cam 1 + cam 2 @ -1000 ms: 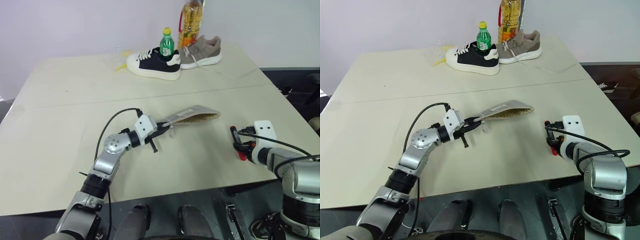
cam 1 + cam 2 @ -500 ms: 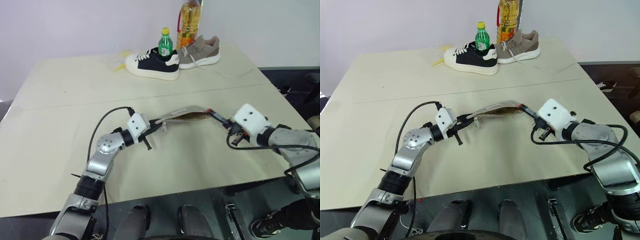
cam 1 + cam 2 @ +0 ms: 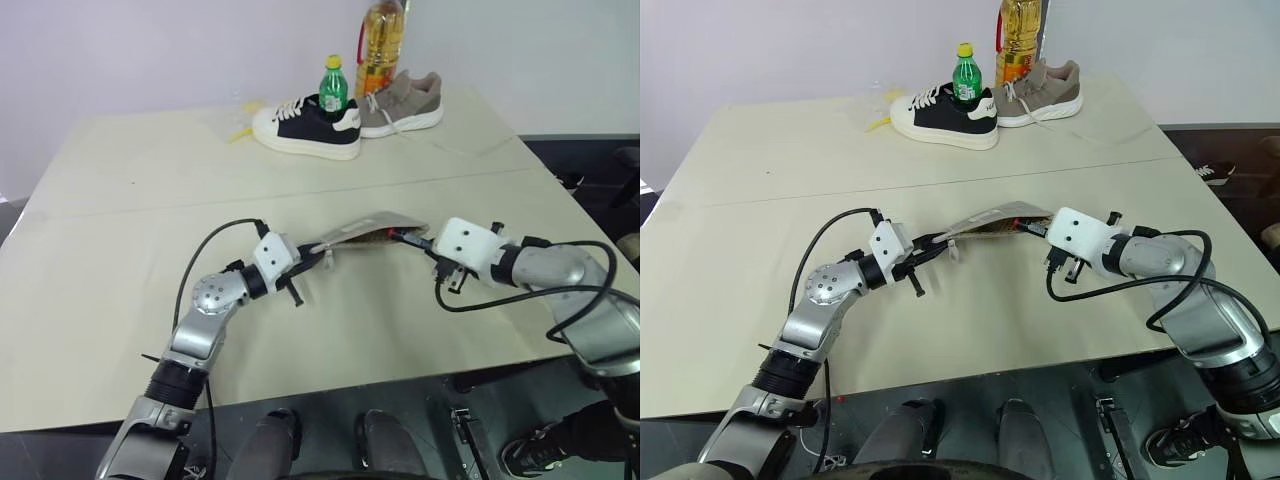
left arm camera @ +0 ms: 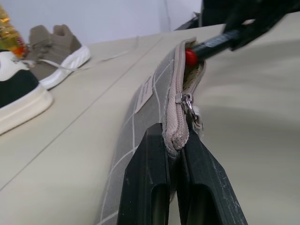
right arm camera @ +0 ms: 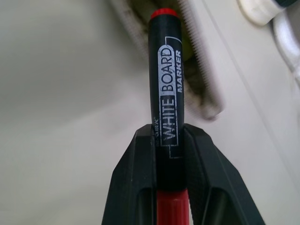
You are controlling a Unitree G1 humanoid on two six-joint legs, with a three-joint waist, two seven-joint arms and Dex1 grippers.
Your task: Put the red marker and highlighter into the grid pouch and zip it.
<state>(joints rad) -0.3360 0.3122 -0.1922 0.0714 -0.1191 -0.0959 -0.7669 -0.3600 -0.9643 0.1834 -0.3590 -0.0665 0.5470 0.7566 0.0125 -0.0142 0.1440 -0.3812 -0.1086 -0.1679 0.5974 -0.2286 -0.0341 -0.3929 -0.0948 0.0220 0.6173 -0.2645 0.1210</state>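
Observation:
The grid pouch (image 3: pixel 366 229) is lifted off the table, held level by one end, with my left gripper (image 3: pixel 312 254) shut on its zipper edge (image 4: pixel 174 136). The pouch's far end gapes open. My right gripper (image 3: pixel 428 241) is shut on the red marker (image 5: pixel 166 89), a black barrel with a white label and red ends. The marker's red tip (image 4: pixel 190 56) sits right at the open mouth of the pouch (image 5: pixel 199 65), just inside the zipper teeth. The highlighter is hidden.
At the table's far edge stand a black-and-white sneaker (image 3: pixel 305 126), a tan sneaker (image 3: pixel 402 102), a green bottle (image 3: pixel 333 88) and a tall oil bottle (image 3: pixel 381 45). The beige table (image 3: pixel 120 250) drops off at the near edge and on the right.
My right gripper has risen from the table's right side and swung left with the marker, rolling it so its tip now meets the pouch mouth. The left gripper holds the pouch as before.

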